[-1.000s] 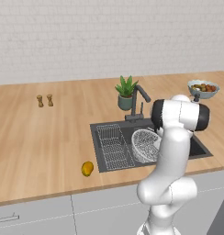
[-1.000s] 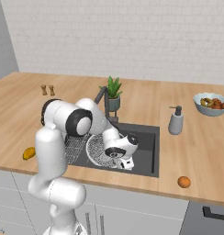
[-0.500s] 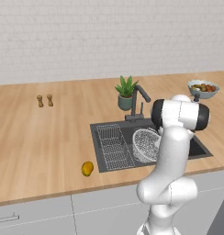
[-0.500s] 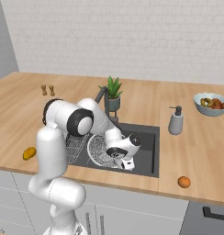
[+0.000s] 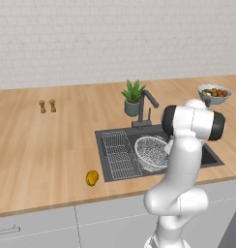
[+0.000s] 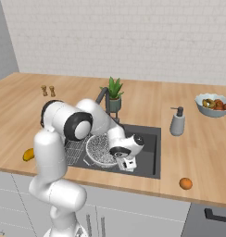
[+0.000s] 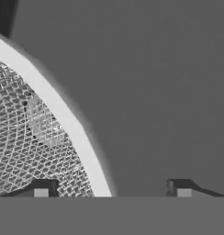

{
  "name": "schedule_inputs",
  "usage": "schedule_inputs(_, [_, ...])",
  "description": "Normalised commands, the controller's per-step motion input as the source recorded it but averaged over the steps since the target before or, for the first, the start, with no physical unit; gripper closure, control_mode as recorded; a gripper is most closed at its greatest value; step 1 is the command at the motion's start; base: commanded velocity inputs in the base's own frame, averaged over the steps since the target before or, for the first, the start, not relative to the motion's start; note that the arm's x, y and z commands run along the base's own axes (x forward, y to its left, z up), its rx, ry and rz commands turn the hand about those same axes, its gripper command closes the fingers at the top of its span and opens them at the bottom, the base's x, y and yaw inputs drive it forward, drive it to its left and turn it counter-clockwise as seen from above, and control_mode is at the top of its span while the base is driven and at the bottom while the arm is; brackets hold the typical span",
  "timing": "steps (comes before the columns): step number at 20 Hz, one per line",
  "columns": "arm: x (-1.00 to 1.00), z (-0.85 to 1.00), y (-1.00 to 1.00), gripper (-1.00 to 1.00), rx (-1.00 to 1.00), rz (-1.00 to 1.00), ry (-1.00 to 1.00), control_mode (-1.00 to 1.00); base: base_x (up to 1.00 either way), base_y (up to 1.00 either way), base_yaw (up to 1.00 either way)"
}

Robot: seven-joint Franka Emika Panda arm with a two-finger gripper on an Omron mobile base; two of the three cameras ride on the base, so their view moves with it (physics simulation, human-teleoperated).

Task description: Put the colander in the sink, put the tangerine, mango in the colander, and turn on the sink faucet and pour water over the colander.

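The colander, a round silvery wire-mesh bowl, rests in the dark sink, to the right of a wire rack. My gripper hangs low in the basin at the colander's right side. It is open, its fingertips wide apart, one on each side of the colander's white rim, neither one pressing on it. The yellow mango lies on the counter left of the sink. The tangerine sits near the counter's front edge on the right. The dark faucet stands behind the basin.
A flat wire rack fills the sink's left part. A potted plant stands beside the faucet. A soap bottle and a fruit bowl are to the right. Two small shakers stand far left.
The jaws have opened and let go of the colander's rim. The colander now rests in the sink. The arm has barely moved.
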Motion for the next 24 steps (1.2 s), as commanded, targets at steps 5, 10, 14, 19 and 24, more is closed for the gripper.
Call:
schedule_inputs(5, [-0.46,0.69,0.00,-1.00,0.00,0.00,-0.06,-1.00,0.00,0.00,0.00])
schedule_inputs(10, [-0.79,0.93,-0.09,-1.00,0.00,0.00,-0.14,-1.00,0.00,0.00,0.00])
schedule_inputs(14, [-0.95,1.00,-0.20,-1.00,0.00,0.00,-0.21,-1.00,0.00,0.00,0.00])
schedule_inputs(19, [-1.00,1.00,-0.05,-1.00,-0.02,0.00,-0.19,-1.00,0.00,0.00,0.00])
schedule_inputs(24, [-0.97,1.00,0.15,-1.00,-0.11,0.00,-0.15,-1.00,0.00,0.00,0.00])
